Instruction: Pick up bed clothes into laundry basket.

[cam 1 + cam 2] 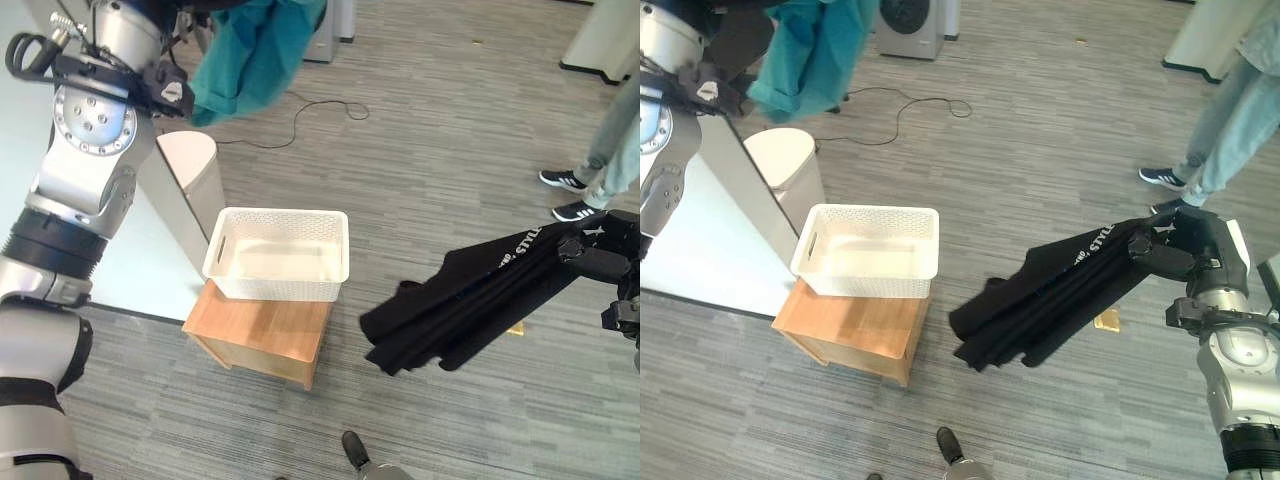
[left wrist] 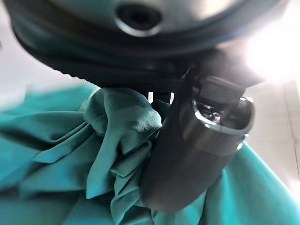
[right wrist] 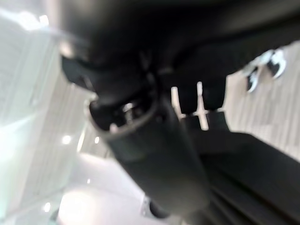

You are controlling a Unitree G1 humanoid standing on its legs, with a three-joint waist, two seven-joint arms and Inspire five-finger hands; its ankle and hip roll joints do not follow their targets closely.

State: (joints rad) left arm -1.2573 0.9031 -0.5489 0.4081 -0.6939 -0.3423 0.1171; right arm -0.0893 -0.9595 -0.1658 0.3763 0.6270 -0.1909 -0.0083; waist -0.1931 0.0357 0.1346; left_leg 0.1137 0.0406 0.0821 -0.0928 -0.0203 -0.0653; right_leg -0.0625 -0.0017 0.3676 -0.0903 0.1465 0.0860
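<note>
A teal garment (image 1: 255, 55) hangs bunched from my left hand (image 2: 187, 154), raised high at the far left, above and behind the basket; the thumb is curled into the cloth. A black garment (image 1: 1060, 300) with white print droops in long folds from my right hand (image 1: 1185, 250), which is shut on its upper end at the right. The black cloth's lower end hangs just right of the basket, above the floor. The white plastic laundry basket (image 1: 275, 288) stands with nothing in it on a small wooden table (image 1: 265, 335).
A white surface with a rounded corner (image 1: 190, 165) lies to the left of the basket. A person's legs and dark shoes (image 1: 575, 195) stand at the far right. A washing machine (image 1: 910, 25) is at the back. A small tan scrap (image 1: 1107, 321) lies on the carpet.
</note>
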